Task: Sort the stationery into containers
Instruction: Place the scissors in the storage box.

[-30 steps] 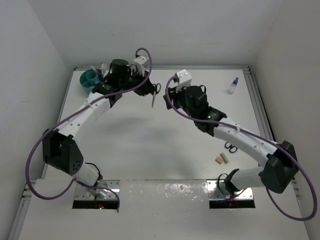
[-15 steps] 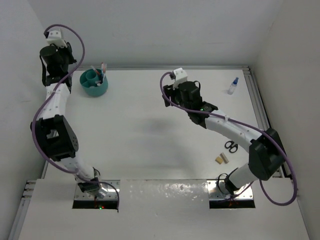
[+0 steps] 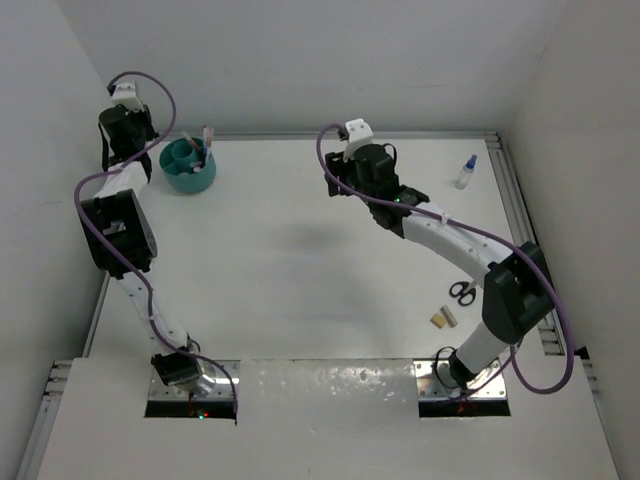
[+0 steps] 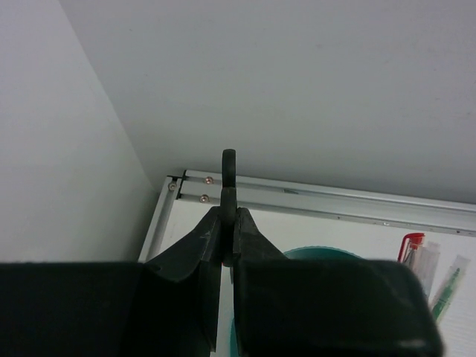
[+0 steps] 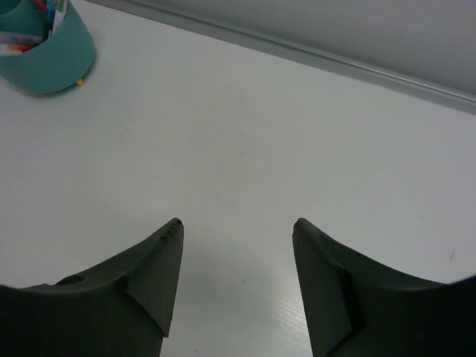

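My left gripper (image 4: 229, 212) is shut on a thin black piece (image 4: 228, 169) that stands edge-on above its tips; it looks like a scissors handle. It hangs high at the back left corner, just left of the round teal pot (image 3: 188, 166), whose rim (image 4: 320, 253) shows below the fingers. A red pen (image 4: 413, 244) and a green pen (image 4: 448, 286) stand in the pot. My right gripper (image 5: 238, 227) is open over bare table at mid back (image 3: 338, 182), holding nothing.
A small blue-capped bottle (image 3: 466, 172) stands at the back right. Black scissors (image 3: 461, 292) and tan blocks (image 3: 443, 318) lie at the right, near the right arm's base. The side wall and back rail (image 4: 335, 201) are close to the left gripper.
The left arm swung from mid back, where it held scissors, over to the far left corner beside the pot, still shut. The right gripper shifted slightly back.
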{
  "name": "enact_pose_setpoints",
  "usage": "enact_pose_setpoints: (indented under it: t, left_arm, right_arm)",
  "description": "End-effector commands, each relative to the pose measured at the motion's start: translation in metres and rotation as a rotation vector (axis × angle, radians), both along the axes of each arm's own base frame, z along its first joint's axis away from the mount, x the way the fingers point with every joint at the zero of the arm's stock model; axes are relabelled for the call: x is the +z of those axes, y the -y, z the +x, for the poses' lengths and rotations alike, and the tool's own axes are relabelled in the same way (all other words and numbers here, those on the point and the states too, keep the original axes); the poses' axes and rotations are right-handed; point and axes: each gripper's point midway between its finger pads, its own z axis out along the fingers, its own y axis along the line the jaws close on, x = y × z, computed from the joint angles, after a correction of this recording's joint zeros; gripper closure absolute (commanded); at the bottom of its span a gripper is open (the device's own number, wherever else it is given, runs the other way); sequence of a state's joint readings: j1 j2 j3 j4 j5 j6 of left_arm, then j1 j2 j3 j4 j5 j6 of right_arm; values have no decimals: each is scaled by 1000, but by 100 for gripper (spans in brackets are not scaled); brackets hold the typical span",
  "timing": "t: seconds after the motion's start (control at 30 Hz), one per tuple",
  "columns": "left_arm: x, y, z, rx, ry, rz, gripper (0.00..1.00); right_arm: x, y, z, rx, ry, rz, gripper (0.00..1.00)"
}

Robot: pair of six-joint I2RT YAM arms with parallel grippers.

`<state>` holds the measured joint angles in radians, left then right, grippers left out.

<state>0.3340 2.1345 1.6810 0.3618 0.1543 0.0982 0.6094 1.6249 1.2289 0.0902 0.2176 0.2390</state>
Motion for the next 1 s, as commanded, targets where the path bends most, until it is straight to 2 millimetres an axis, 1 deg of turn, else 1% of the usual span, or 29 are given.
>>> enact_pose_setpoints:
  t: [0.0,0.07,0.17,0.27,0.37,0.4,0.43,0.47,0.5,0.6,0.63,0.7,0.73,0.8,0.83,0.97]
  left_arm:
    - [48,-2,2,-27,141,25,100]
    - [32,1,2,-39,106,5,100]
    - [16,4,1,-50,69,-26,100]
    - [15,5,0,-55,65,-42,100]
    - [24,7,-1,-61,75,-63,100]
    - [27,11,0,-71,68,-69,100]
    - [26,11,-1,-77,63,-74,100]
    - [27,15,-2,-91,61,-75,100]
    - [20,17,-3,-93,40,-83,100]
    - [9,19,-7,-87,15,-81,100]
    - [-1,18,-9,-82,-5,-84,100]
    - [-10,20,-10,-88,-20,-71,100]
    - [-20,21,-13,-91,-39,-58,100]
    - [-28,29,-14,-133,-46,-44,100]
    - [-34,30,-15,-141,-57,-47,100]
    - [-45,34,-13,-168,-71,-47,100]
  right_arm:
    - [11,0,7,-22,10,8,41]
    - [9,2,8,-26,0,-2,41]
    - [7,3,8,-30,-5,-7,41]
    - [8,5,7,-36,-6,-8,41]
    - [10,5,6,-33,-3,-5,41]
    - [10,6,6,-36,-3,-6,41]
    - [8,6,6,-35,-5,-9,41]
    - [9,6,5,-34,-4,-8,41]
    - [10,7,5,-36,-4,-8,41]
    - [11,8,4,-40,2,-8,41]
    - [10,9,4,-40,2,-8,40]
    - [11,10,3,-42,5,-8,40]
    - [12,10,3,-40,7,-10,40]
    - [13,10,3,-40,11,-12,40]
    - [13,11,4,-41,10,-14,40]
    - [14,9,4,-40,14,-10,40]
